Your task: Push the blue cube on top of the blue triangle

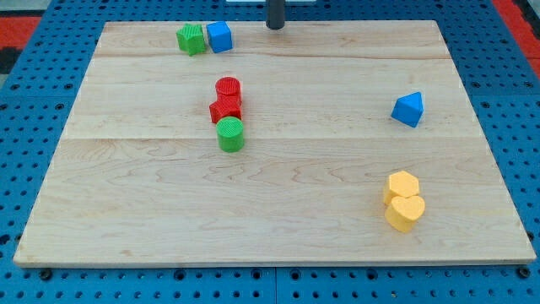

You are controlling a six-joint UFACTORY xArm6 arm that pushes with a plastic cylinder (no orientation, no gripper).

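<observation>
Cube (219, 36) top left, triangle (408, 109) far right, well apart.

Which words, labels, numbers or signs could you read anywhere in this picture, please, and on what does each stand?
None: no readable text shows on the wooden board, the blue pegboard around it, my tip, or any block, including the blue cube and blue triangle.

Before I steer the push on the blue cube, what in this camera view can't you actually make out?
- My tip: the dark rod's upper part is cut off by the view's top edge; whether it touches the wooden board is unclear.
- Green block beside the blue cube: too small to tell whether the two touch.
- Red block: its shape is hidden by the red cylinder and green cylinder.
- Blue triangle: far side unseen.
</observation>
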